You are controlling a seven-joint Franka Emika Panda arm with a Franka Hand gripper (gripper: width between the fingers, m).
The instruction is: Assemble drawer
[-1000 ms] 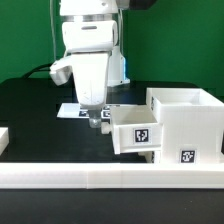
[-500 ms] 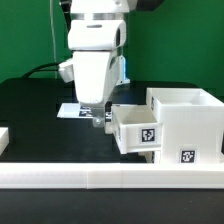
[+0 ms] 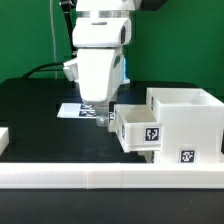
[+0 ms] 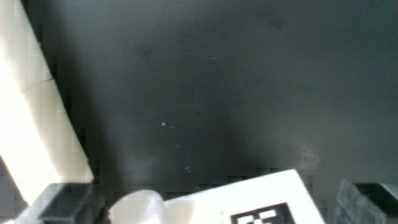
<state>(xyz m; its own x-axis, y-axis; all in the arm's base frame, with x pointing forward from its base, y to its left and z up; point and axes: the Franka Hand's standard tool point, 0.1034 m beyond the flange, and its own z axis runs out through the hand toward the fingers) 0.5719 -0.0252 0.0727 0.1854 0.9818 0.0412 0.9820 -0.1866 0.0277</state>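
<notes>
Fingers [image 4: 89, 205] apart, nothing clamped; gripper [image 3: 104, 120] hangs low over the black table [image 3: 35, 115]. Tray [image 3: 137, 130] edge just beside them, sticking out of the drawer case [image 3: 190, 120]. Marker board [image 3: 72, 110] behind; bare tabletop beyond.

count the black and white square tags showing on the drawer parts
5. One on the tray front, sticking out of the case; one low on the case's front, toward the exterior view's right; and one each on the left-facing sides of the tray, the case and the lower drawer. Others may be hidden on unseen faces.
</notes>
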